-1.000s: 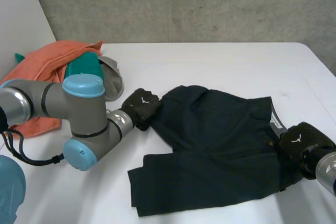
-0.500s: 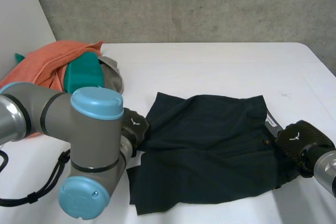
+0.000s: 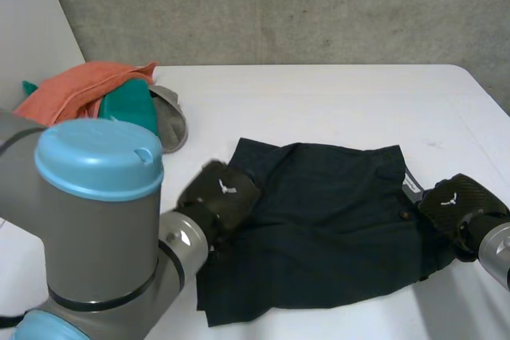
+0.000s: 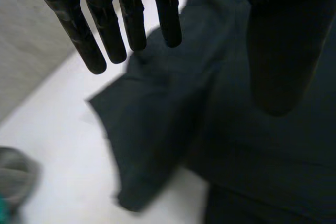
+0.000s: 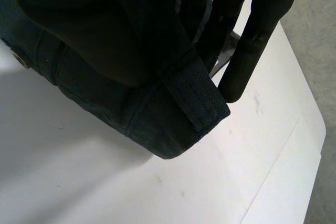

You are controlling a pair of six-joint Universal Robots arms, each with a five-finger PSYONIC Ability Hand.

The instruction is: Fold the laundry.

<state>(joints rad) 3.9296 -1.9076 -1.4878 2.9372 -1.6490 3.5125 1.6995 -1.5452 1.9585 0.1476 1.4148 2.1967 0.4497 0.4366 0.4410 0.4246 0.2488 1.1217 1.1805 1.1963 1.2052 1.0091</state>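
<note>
Dark navy shorts (image 3: 327,228) lie folded on the white table (image 3: 335,101), waistband to the right. My left hand (image 3: 219,197) hovers over their left edge. In the left wrist view its fingers (image 4: 131,14) are straight and spread from the thumb, with the loose leg cloth (image 4: 157,129) lying below them, untouched. My right hand (image 3: 458,206) sits at the waistband end. In the right wrist view its fingers (image 5: 252,40) and thumb pinch the thick waistband hem (image 5: 131,108) near a button.
A heap of laundry lies at the back left: an orange cloth (image 3: 80,89), a teal piece (image 3: 127,105) and a grey one (image 3: 171,121). My left arm's large joint (image 3: 100,220) stands in the near left. The table's right edge runs close to my right hand.
My left hand drew the shorts' far left part down toward the near side, then opened and let the cloth go. The right hand kept its grip and barely moved.
</note>
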